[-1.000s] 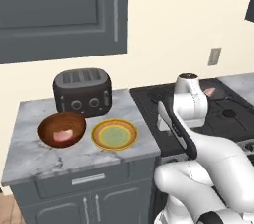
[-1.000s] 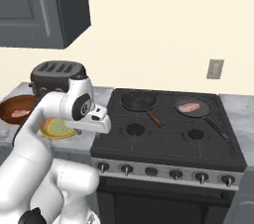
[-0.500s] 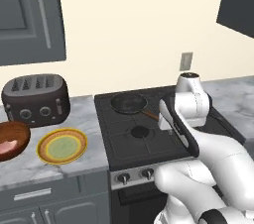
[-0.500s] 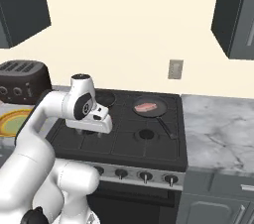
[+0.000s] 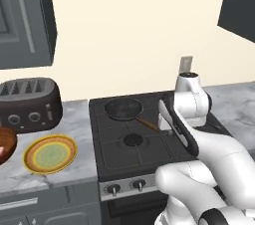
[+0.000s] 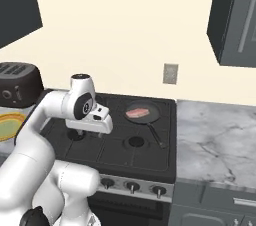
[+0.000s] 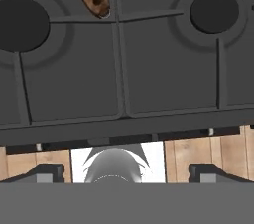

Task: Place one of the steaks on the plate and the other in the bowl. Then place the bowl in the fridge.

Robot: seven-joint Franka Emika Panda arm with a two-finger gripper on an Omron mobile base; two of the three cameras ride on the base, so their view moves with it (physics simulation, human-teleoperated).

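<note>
While the gripper (image 7: 127,172) hangs empty over the stove (image 5: 144,149) with its jaws spread wide, counts stand thus: two steaks, one lying in a frying pan (image 6: 142,113), one in the bowl; two pans — the other (image 5: 122,109) empty; one plate (image 5: 50,154); one bowl (image 5: 6,144) at frame edge; one toaster (image 5: 29,104). No legible writing.

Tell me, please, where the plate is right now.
In the left base view the plate lies empty on the marble counter, left of the stove and in front of the toaster, with the brown bowl just to its left.
</note>
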